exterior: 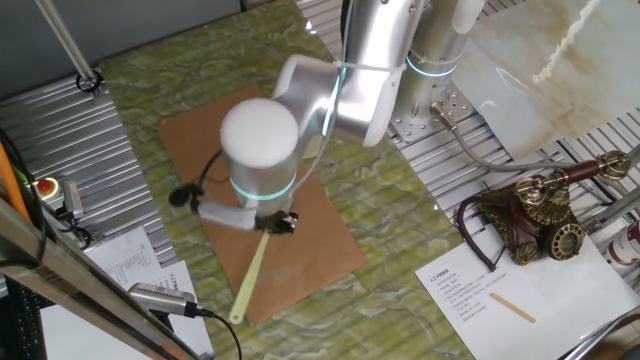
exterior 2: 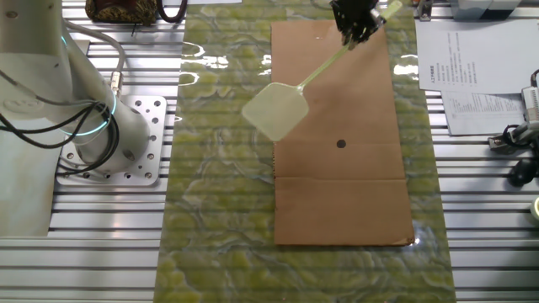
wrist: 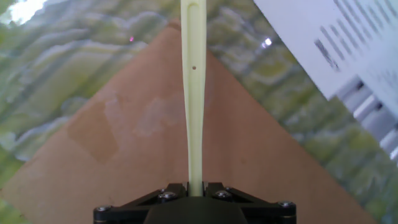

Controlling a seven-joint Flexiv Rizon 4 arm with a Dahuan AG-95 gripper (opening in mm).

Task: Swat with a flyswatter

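hand clamps swatter handle | head up over board left edge | dot not struck yet

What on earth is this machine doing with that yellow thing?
A silver robot arm is gripping a pale yellow-green flyswatter by its thin handle, its tool closed on it. The mesh head hangs over the left edge of a brown board lying on a green patterned mat. A small dark spot sits on the board near the head.

Flyswatter over board (tilted) — gripped
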